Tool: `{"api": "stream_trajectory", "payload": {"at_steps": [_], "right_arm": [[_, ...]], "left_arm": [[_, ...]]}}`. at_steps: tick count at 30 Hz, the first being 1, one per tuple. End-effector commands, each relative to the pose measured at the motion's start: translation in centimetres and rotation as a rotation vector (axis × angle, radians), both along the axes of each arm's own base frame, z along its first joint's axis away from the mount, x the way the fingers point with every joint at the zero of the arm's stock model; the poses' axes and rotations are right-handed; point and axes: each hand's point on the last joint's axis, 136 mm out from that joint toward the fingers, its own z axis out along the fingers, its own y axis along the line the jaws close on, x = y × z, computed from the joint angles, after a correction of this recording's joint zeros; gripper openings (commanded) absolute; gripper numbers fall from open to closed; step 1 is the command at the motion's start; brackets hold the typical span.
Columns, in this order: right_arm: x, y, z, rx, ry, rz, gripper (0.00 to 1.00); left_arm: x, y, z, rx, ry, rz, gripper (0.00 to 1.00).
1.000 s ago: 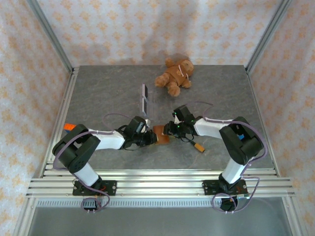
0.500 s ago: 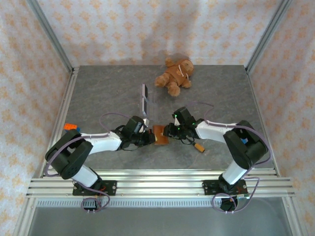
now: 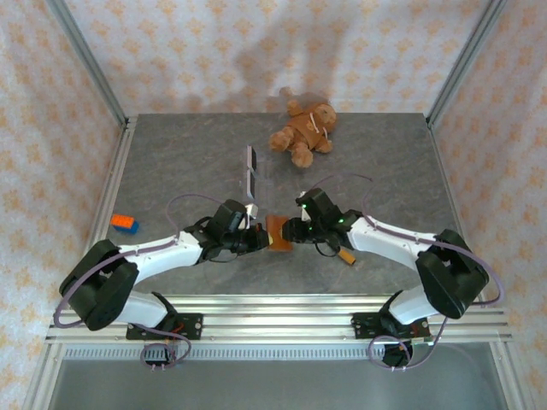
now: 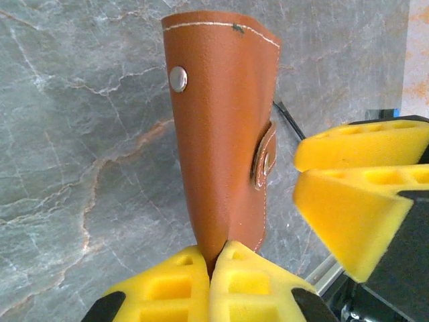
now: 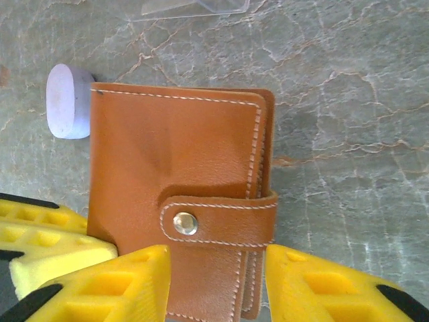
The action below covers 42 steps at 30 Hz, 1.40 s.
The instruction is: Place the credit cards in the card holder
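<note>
The card holder [image 3: 278, 232] is a brown leather wallet, folded, its snap tab [image 5: 218, 225] buttoned across the open edge. My left gripper [image 3: 261, 239] is shut on one end of the card holder [image 4: 224, 134], which it pinches between its yellow pads [image 4: 167, 288]. My right gripper [image 5: 218, 288] is open; its fingers [image 5: 328, 288] straddle the card holder's [image 5: 174, 147] stitched edge just below the tab. That gripper [image 3: 292, 231] meets the wallet from the right. Two dark credit cards [image 3: 251, 169] stand on edge further back.
A teddy bear [image 3: 303, 132] lies at the back. An orange and blue block [image 3: 124, 224] sits by the left rail. A small orange piece [image 3: 346, 254] lies under the right arm. A pale lilac disc [image 5: 67, 100] sits beside the wallet. Clear plastic [image 5: 194, 7] lies beyond it.
Both arms have risen a little while the wallet stays almost in place. The right jaws have widened a little. The left grip has held.
</note>
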Motion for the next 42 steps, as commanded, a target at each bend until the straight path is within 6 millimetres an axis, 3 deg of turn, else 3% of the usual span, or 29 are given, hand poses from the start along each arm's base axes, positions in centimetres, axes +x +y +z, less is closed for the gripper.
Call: {"api": "stream_trajectory", "payload": {"at_steps": [1,14,18,21,30,36,42], "right_arm": [[0.9,0.6,0.6,-0.052,-0.056,-0.003,0.43],[0.5,1.3,-1.2,-0.198,-0.088,0.031,0.42],[0.6,0.5,-2.0,-0.253,-0.092,0.010,0.37],[0.7,-0.1,-2.3,-0.288,-0.095,-0.003,0.26],[1.2,-1.9,-2.4,-0.364,-0.113,-0.062,0.00],[1.1,-3.1,-2.4,-0.410,-0.122,-0.085,0.00],[0.5,-3.5,-1.2,-0.379,-0.139,-0.088,0.00]], "left_arm": [[-0.4,-0.7,1.3,-0.028,0.017,-0.013,0.00],[-0.2,-1.6,2.9,-0.102,0.001,-0.017,0.00],[0.0,-1.8,3.6,-0.122,-0.016,-0.017,0.00],[0.0,-1.7,3.6,-0.114,-0.020,-0.017,0.00],[0.0,-0.5,1.9,-0.019,0.008,0.009,0.00],[-0.3,0.7,0.3,0.049,0.026,0.036,0.00],[-1.0,0.3,-1.9,0.037,0.073,0.014,0.00]]}}
